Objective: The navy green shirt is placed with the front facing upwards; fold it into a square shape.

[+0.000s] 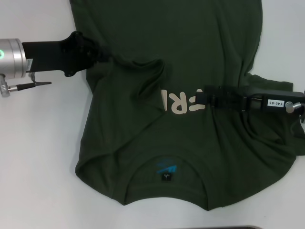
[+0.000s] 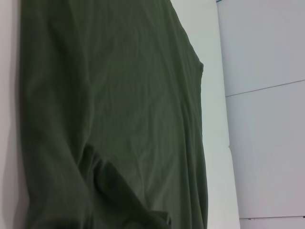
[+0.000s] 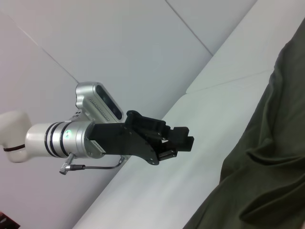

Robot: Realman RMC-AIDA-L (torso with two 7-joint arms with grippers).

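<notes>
Soft wrinkled navy green shirt [image 1: 143,119] on white tabletop [image 1: 38,157]; left gripper [image 1: 102,53] and right gripper [image 1: 209,95] at bunched folds, jaws' state unclear.

The shirt [image 1: 143,119] lies spread on the table [image 1: 38,157]. The left gripper [image 1: 102,53] meets its left edge; the right gripper [image 1: 209,95] lies over its chest lettering [image 1: 178,102], collar nearest the robot.

Even, bright overhead lighting is recorded; the white table [image 1: 38,157] is washed near glare. Soft shadows are noted in the navy green shirt [image 1: 143,38] folds. Slight softness is observed in the left wrist view.
</notes>
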